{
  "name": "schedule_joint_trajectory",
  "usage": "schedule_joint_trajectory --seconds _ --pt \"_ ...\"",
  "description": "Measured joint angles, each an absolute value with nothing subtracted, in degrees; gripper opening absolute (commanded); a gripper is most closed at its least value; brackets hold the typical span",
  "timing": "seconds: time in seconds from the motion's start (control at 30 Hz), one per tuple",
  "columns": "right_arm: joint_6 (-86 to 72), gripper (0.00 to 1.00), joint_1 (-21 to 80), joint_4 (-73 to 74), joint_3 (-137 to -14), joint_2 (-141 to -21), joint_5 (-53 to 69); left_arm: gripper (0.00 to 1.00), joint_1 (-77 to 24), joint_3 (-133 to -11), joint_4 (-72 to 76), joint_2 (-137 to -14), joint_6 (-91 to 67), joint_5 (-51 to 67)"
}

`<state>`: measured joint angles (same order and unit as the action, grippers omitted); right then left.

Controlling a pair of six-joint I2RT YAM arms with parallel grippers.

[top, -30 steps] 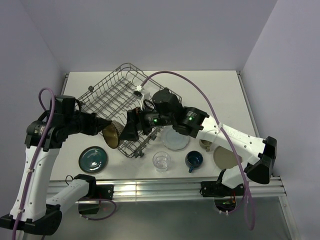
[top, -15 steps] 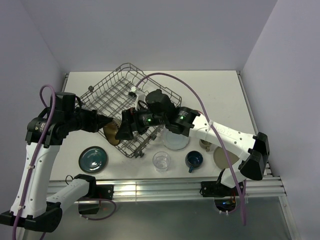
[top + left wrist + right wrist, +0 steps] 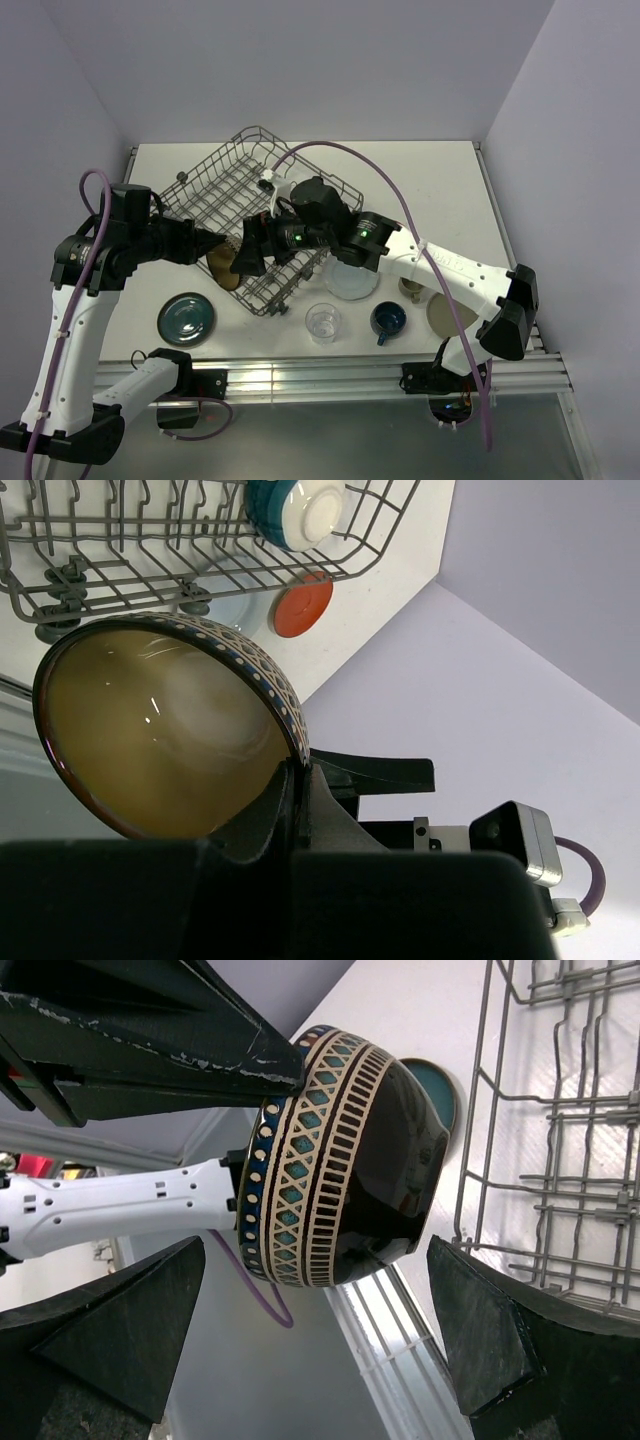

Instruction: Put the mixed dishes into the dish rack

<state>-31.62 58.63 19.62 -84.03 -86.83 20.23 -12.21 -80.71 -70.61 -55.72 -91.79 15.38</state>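
Left gripper [image 3: 295, 780] clamps the rim of the dark patterned, gold-lined bowl [image 3: 340, 1160] beside the grey wire dish rack [image 3: 225, 190]; right gripper [image 3: 320, 1320] gapes, seemingly straddling the bowl

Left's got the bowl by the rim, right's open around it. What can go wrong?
1. Left fingers pinch only the rim of the bowl; it may slip or swing when the open right fingers close.
2. It hangs at the dish rack edge; a drop could hit the wires.

Left of centre, the left gripper [image 3: 212, 246] holds a gold-brown bowl [image 3: 222, 270] at the lower corner of the dish rack [image 3: 215, 190]. The right gripper [image 3: 244, 256] is just beside the bowl. A teal plate [image 3: 186, 319], clear glass [image 3: 322, 322] and blue cup [image 3: 388, 319] sit below.
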Motion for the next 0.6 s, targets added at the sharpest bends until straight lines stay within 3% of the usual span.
schedule_joint_trajectory --seconds 0.4,0.6 --pt "-30.83 1.0 58.63 20.08 -84.18 -86.83 19.33 0.0 -12.21 -81.43 -70.74 -55.99 -91.79 15.38" --pt "-31.2 0.94 58.61 18.39 -83.94 -86.83 21.04 0.0 -12.21 -81.69 -70.74 -55.96 -91.83 15.38"
